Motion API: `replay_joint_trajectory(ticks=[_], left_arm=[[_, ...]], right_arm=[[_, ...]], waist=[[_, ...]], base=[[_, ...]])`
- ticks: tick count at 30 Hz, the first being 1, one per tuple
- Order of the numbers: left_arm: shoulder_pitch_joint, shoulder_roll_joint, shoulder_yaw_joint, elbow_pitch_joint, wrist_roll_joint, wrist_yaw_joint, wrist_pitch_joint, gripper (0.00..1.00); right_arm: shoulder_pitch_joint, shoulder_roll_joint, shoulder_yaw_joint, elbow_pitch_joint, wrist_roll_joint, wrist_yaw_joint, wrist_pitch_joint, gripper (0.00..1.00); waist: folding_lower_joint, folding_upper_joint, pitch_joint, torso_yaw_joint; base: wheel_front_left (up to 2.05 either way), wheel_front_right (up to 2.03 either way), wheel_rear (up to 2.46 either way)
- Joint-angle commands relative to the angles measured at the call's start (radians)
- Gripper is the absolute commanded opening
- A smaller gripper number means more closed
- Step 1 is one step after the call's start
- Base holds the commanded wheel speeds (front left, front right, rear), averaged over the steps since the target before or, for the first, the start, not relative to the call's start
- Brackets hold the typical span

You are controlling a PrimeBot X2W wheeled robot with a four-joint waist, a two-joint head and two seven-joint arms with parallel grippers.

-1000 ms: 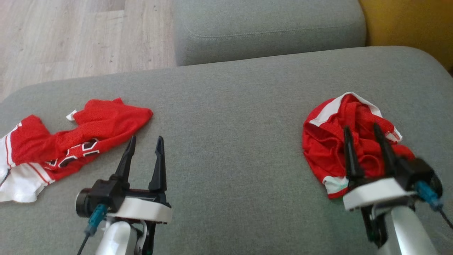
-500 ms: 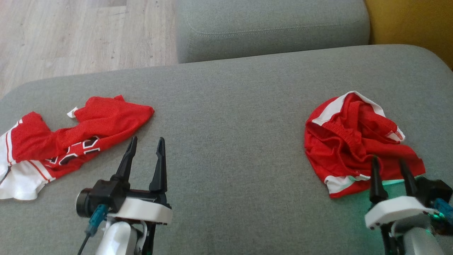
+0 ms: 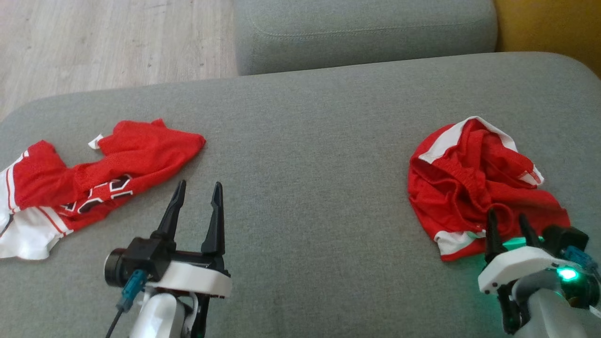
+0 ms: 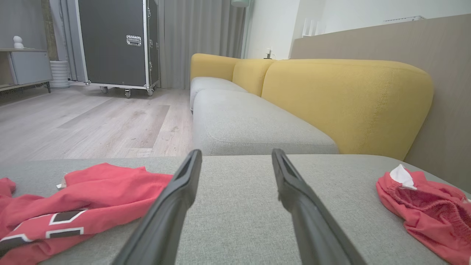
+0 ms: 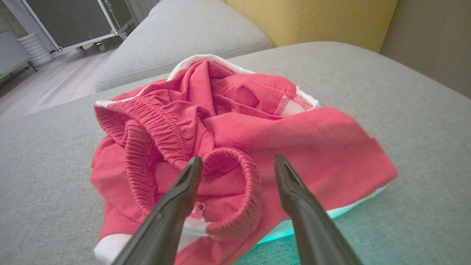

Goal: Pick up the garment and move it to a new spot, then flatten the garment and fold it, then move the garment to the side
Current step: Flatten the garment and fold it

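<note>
The garment (image 3: 474, 183) is a crumpled red heap with white trim and an elastic waistband, lying on the right of the grey sofa seat (image 3: 305, 136). My right gripper (image 3: 506, 219) stands open at the heap's near edge. In the right wrist view the right gripper (image 5: 238, 162) has its fingers on either side of a raised loop of waistband on the garment (image 5: 257, 121), gripping nothing. My left gripper (image 3: 199, 185) hovers open and empty over bare cushion left of centre. The left wrist view shows the left gripper (image 4: 236, 152) above the seat and the garment (image 4: 427, 206) far to the right.
A red and white jersey (image 3: 94, 173) with dark lettering lies spread at the seat's left end, close to my left gripper. A second grey cushion (image 3: 361, 33) lies beyond, with a yellow backrest (image 3: 549, 23) at right and wooden floor (image 3: 94, 42) at left.
My right gripper has drawn back from over the middle of the garment to its near edge and sits lower. The left arm has stayed put. The camera view has shifted slightly.
</note>
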Motion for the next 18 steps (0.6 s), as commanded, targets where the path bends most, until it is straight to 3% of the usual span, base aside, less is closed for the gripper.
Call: replay_joint_trajectory(ticks=[1, 8, 18], left_arm=[[-0.055, 0.003, 0.026, -0.026, 0.0, -0.003, -0.007, 1.0], [-0.059, 0.003, 0.031, -0.018, 0.002, -0.004, -0.007, 1.0], [-0.048, 0.003, 0.025, -0.016, -0.009, 0.0, -0.007, 1.0]], right_arm=[[-0.043, -0.004, 0.031, -0.014, 0.011, 0.004, 0.002, 0.0], [-0.081, -0.004, 0.093, 0.026, 0.059, 0.004, -0.028, 0.0], [-0.098, -0.004, 0.31, -0.081, 0.115, 0.004, -0.071, 0.0]], waist=[[0.0, 0.0, 0.002, 0.003], [0.0, 0.0, -0.004, 0.011], [0.0, 0.0, -0.03, 0.028]], base=[[0.0, 0.0, 0.0], [0.0, 0.0, 0.0], [0.0, 0.0, 0.0]])
